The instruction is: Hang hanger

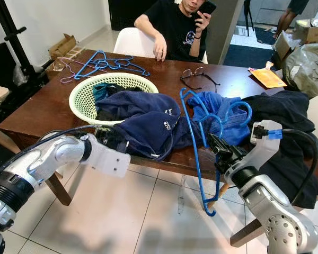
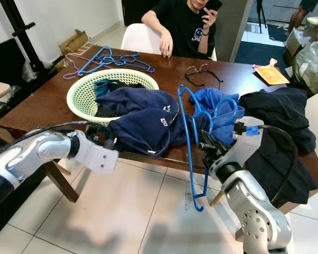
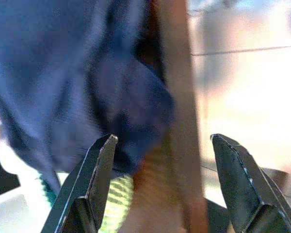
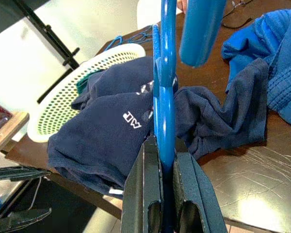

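The right tool (image 4: 166,194) is clenched on the blue hanger (image 1: 193,153), held upright at the desk (image 1: 37,114) edge. The left tool (image 3: 167,187) is released, fingers spread near the navy garment (image 1: 143,124).

You see a glossy blue plastic hanger (image 4: 165,97) over matt navy cloth (image 4: 111,141). The table (image 4: 247,174) is polished, scratched wood; the basket (image 1: 85,100) is perforated plastic.

On the table (image 1: 53,108), the basket (image 1: 82,100) sits left, clothes (image 1: 143,124) spilling right, spare hangers (image 1: 103,63) behind it.
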Available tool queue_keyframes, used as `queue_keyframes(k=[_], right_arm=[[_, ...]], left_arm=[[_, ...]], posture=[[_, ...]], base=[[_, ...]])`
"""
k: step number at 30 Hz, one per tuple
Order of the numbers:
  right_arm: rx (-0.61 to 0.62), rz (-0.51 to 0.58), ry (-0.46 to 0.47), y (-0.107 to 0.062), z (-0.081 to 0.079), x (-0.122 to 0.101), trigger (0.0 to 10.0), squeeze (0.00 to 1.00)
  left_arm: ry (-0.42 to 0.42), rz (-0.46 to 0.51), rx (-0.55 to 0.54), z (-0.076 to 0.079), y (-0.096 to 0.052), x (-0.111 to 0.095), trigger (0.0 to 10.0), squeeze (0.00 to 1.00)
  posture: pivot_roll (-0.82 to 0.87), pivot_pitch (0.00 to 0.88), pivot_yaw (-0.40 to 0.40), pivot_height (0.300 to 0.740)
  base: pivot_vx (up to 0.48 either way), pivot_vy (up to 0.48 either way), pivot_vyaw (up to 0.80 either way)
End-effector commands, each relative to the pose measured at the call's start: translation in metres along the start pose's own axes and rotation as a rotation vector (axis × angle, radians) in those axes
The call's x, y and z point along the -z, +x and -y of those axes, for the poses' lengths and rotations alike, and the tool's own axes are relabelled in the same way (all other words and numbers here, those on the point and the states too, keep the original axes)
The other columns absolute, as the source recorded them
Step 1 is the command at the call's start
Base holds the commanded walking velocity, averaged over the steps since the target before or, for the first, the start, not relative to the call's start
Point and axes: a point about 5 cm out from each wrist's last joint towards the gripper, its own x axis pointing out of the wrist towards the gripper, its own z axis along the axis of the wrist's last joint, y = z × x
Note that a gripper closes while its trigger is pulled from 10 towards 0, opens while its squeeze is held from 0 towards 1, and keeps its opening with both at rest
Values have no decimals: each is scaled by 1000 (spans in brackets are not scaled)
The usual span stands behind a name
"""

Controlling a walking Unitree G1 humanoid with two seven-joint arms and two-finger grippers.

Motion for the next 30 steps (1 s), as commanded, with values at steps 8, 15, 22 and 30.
queue_keyframes(k=[8, 15, 22, 30], right_arm=[[-1, -3, -3, -4, -2, -3, 10000, 0], [3, -5, 0, -6, -1, -4, 10000, 0], [3, -6, -2, -7, -2, -4, 10000, 0], [10, -6, -5, -10, -2, -6, 10000, 0]], left_arm=[[157, -26, -107, -24, -1, 6, 10000, 0], [203, 14, -143, -40, -4, 0, 10000, 0], [201, 5, -119, -32, 0, 6, 10000, 0], [279, -43, -248, -44, 3, 15, 10000, 0]], posture=[[-19, 141, -24, 740], [-20, 144, -22, 740], [-27, 147, -21, 740], [-42, 151, -22, 740]], base=[[0, 0, 0], [0, 0, 0], [0, 0, 0], [0, 0, 0]])
